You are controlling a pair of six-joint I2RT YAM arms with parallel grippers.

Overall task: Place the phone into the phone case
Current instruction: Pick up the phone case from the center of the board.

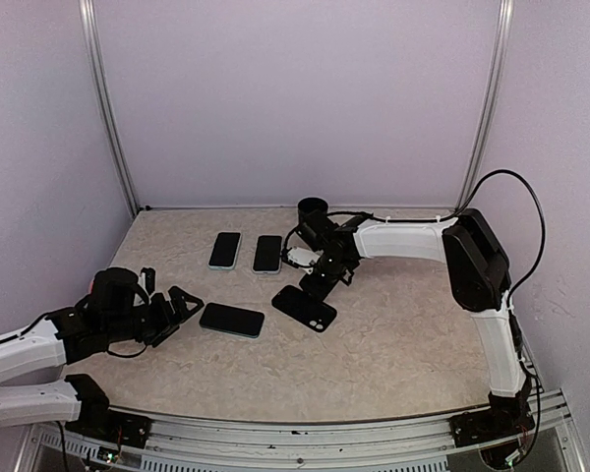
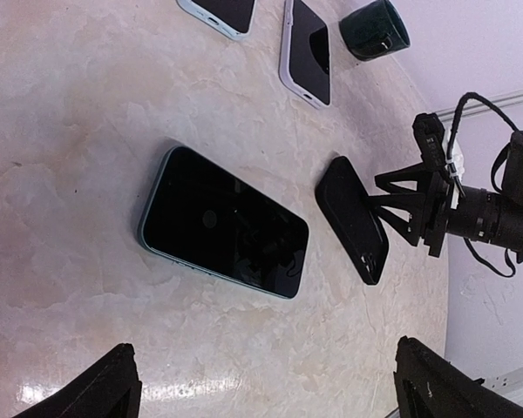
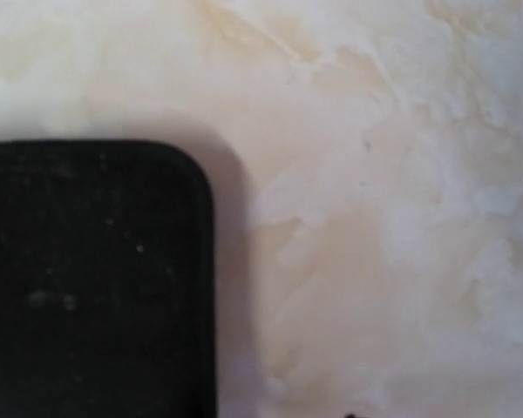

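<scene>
At the near left of the worktop (image 1: 393,334), the left fingers (image 2: 100,392) stand spread to their full width and hold nothing; both tips frame the bottom corners of the left wrist view, clear of every object. Just beyond them lies the phone (image 1: 232,320), flat, dark screen up, with a teal rim, touched by neither arm. Beside it, to the right and apart from it, lies the black phone case (image 1: 305,308), also flat on the worktop. Over the far end of the case, the right fingers (image 2: 410,218) point downward, set partway apart with a visible gap between them; their tips sit at the edge of the case, and whether they touch it cannot be told. The right wrist view shows only one rounded corner of the case against the marbled surface, with no fingers in frame. Farther back, two more phones, a pale-edged one (image 1: 225,250) and its neighbour (image 1: 267,254), lie side by side, screens up. A dark cup (image 1: 313,208) stands behind the right arm's wrist. Count: three phones, one phone case, one cup
</scene>
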